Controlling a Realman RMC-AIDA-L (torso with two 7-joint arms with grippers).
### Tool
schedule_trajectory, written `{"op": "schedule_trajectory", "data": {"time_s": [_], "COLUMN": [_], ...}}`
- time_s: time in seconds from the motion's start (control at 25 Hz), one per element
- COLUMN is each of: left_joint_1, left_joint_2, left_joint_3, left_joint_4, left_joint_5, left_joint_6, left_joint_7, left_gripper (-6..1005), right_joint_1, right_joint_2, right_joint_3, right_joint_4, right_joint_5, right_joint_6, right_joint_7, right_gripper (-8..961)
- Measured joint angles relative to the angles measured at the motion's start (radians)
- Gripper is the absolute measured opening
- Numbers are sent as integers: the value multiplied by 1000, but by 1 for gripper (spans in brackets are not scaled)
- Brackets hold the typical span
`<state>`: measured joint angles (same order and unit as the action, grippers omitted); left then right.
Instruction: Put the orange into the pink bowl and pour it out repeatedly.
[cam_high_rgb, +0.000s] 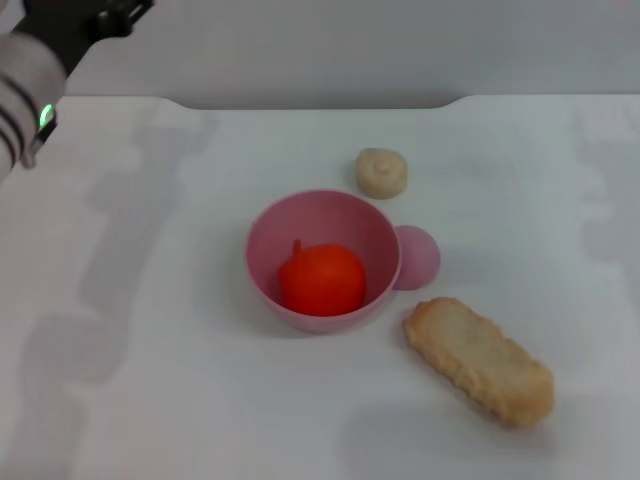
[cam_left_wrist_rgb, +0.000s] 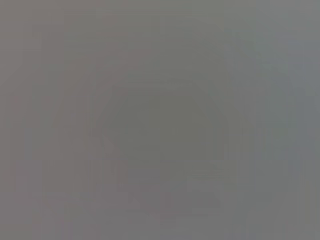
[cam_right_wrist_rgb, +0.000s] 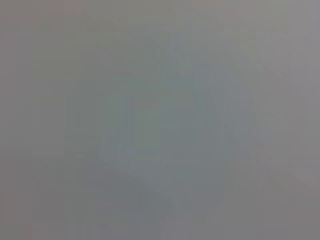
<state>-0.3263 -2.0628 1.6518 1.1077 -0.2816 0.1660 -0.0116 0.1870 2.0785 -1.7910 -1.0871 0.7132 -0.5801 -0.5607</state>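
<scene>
— Four things sit on the white table (cam_high_rgb: 150, 380); the orange (cam_high_rgb: 322, 279) is inside the pink bowl (cam_high_rgb: 266, 243), resting toward its near wall, its stem leaning to the left.

— How will the bowl handle?

— Light, stiff plastic by the look of it, smooth and likely slippery; I'd pinch the rim on its bare left side; the orange looks glossy and hard, so it should roll out freely once the bowl tips.

— Anything in the way?

— The bowl's pink handle sticks out on its right side; a beige bun (cam_high_rgb: 382, 172) sits just behind it; a long breaded piece (cam_high_rgb: 480, 361) lies near the front right; so pouring leftward looks safest.

— And the grippers?

— The left gripper (cam_high_rgb: 85, 22) hangs at the far left corner, well apart from the bowl; whether its jaws are parted I cannot tell; the right one is nowhere in sight.
</scene>
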Motion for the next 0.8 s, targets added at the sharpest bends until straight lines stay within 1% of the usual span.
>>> {"op": "schedule_trajectory", "data": {"time_s": [0.12, 0.16, 0.28, 0.4, 0.6, 0.8], "left_joint_1": [-1, -3, -16, -42, -88, -103], "left_joint_2": [-1, 0, -1, -2, -2, -5], "left_joint_3": [7, 9, 11, 11, 11, 11], "left_joint_4": [-145, -170, -255, -324, -410, -466], "left_joint_5": [-11, -10, -8, -10, -8, -10], "left_joint_6": [201, 238, 348, 391, 405, 452], "left_joint_7": [-75, -87, -96, -104, -97, -103], "left_gripper": [808, 808, 808, 808, 808, 808], "right_joint_1": [0, 3, 15, 21, 31, 43], "right_joint_2": [2, 1, -5, -6, 0, -4], "right_joint_3": [-26, -29, -26, -32, -71, -78], "right_joint_4": [77, 97, 136, 176, 263, 279], "right_joint_5": [3, 7, 22, 22, 23, 27], "right_joint_6": [-89, -93, -50, -52, -181, -189], "right_joint_7": [88, 117, 170, 231, 285, 296], "right_gripper": [733, 738, 754, 769, 789, 789]}}
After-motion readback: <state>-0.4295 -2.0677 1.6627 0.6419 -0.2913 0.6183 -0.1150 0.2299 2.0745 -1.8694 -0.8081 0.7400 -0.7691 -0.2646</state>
